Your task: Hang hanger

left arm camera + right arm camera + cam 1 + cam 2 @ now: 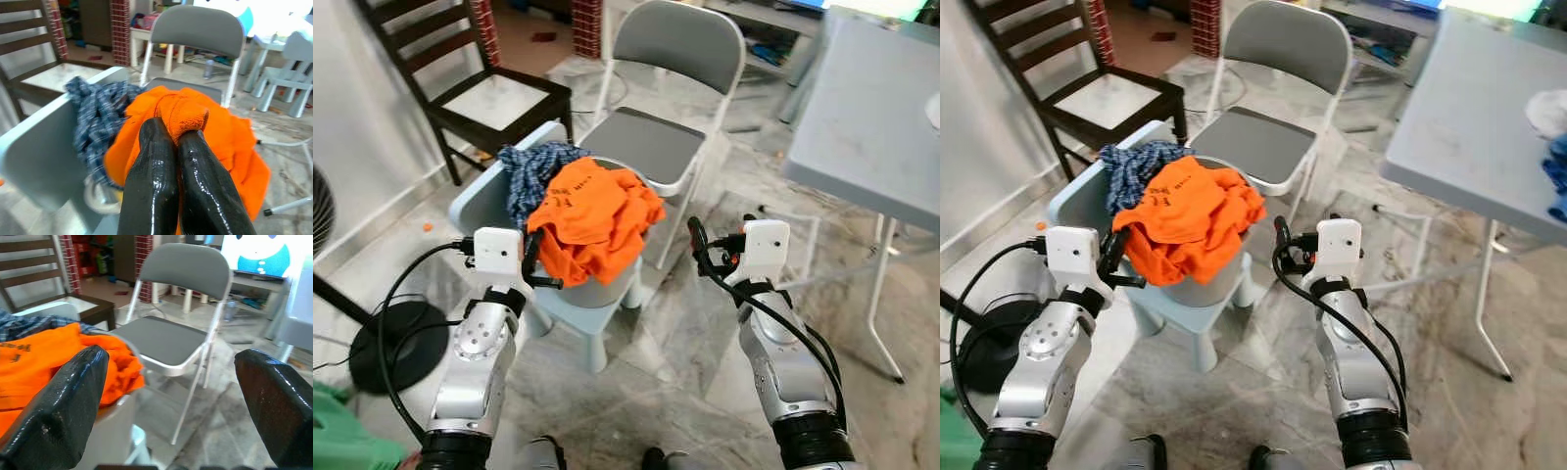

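Left eye view, basket: a pale laundry basket [607, 289] sits on a small light-blue child's chair [573, 318], heaped with an orange T-shirt [592, 220]; a blue checked shirt [530, 171] lies at its rear left.
Left eye view, left gripper: the left gripper [540, 262] is right at the basket's left edge, its black fingers against the orange cloth.
Left eye view, right gripper: the right gripper [697, 243] hangs in the air to the right of the basket, apart from it.
Left eye view, hanger: I cannot make out a hanger anywhere among the clothes.
Right eye view, surroundings: a grey folding chair [1268, 137] stands just behind the basket, a dark wooden chair [1087, 83] to the far left, and a grey folding table [1489, 137] to the right carries some cloth at its far edge.
Right eye view, floor: marbled tile floor [1253, 382] under everything.
Left wrist view, jaws: pressed together with a bunched fold of the orange T-shirt [188, 117] pinched at the fingertips [156, 132]; the checked shirt [98, 117] drapes beside it.
Right wrist view, jaws: spread wide, nothing between them, the folding chair [171, 338] seen through the gap and the orange T-shirt [44, 367] off to one side.
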